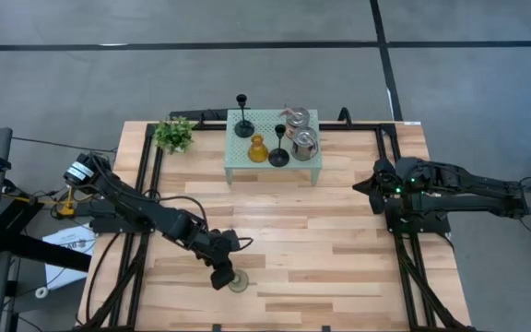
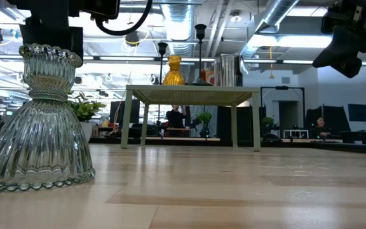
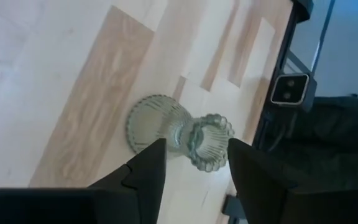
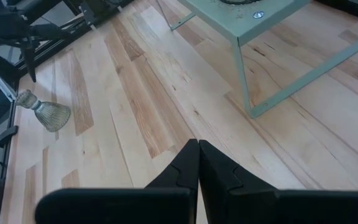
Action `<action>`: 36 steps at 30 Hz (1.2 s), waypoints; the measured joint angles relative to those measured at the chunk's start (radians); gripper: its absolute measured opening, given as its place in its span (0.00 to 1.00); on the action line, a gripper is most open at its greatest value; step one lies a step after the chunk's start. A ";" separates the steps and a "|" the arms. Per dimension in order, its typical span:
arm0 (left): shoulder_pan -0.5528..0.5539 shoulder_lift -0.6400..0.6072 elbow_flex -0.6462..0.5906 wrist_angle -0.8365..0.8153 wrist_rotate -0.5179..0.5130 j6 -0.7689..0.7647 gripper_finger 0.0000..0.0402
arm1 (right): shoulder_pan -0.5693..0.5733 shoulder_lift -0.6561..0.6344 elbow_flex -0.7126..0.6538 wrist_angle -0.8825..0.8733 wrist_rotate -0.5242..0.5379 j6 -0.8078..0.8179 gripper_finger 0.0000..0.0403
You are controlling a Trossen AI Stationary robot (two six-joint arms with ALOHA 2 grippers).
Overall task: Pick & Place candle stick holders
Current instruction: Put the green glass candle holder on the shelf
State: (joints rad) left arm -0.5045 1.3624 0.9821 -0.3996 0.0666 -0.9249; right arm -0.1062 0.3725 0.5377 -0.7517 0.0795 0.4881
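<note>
The left end effector [image 1: 226, 274] is hanging directly over the pale green glass holder [image 1: 239, 282], its two fingers [image 3: 149, 172] standing wide on either side of the scalloped top without pressing on it. The holder is standing upright on its flared base on the worktop [image 1: 339, 249], its long axis pointing straight up between the fingers, so my guess is that the coming move is a plain lift clear along that same axis. Around the base the wood is lying bare, and the worktop's near edge is running just beside it.

Farther from this end effector, well apart across the boards, a small pale green stand [image 1: 235, 159] is carrying the other holders: two black stemmed ones [image 1: 278, 154], an amber glass one [image 1: 258, 149] and two silvery jars [image 1: 303, 142]. A potted plant [image 1: 174, 134] is sitting beside the stand.

The right end effector [image 1: 365, 185] is waiting well away, its fingers pressed together, empty. Beyond the worktop an open office is stretching back.
</note>
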 joint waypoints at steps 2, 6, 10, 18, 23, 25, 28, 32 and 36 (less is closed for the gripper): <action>0.000 0.003 0.000 0.000 -0.022 0.000 0.43 | 0.000 0.000 0.000 0.000 0.000 0.000 0.00; 0.001 0.030 0.000 0.000 -0.036 -0.001 0.42 | 0.000 0.000 0.000 0.000 0.000 0.000 0.00; 0.001 0.086 0.000 0.015 -0.004 -0.002 0.42 | 0.000 0.000 0.000 -0.001 0.000 0.000 0.00; 0.001 0.158 0.003 0.103 0.076 -0.003 0.42 | 0.000 0.000 0.000 -0.028 0.000 0.000 0.00; 0.001 0.151 0.000 0.118 0.064 -0.003 0.35 | 0.000 0.000 0.000 -0.034 0.000 0.000 0.00; 0.001 0.150 0.000 0.121 0.064 -0.003 0.28 | 0.000 0.000 0.000 -0.034 0.000 0.000 0.00; 0.001 0.148 0.001 0.124 0.064 -0.004 0.16 | 0.000 0.000 0.000 -0.034 0.000 0.000 0.00; 0.001 0.146 0.002 0.135 0.052 -0.018 0.08 | 0.000 0.000 0.000 -0.034 0.000 0.000 0.00; 0.001 0.146 0.002 0.134 0.043 -0.054 0.08 | 0.000 0.000 0.000 -0.034 0.000 0.000 0.00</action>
State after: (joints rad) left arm -0.5037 1.5085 0.9840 -0.2661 0.1092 -0.9791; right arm -0.1062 0.3728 0.5377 -0.7856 0.0795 0.4877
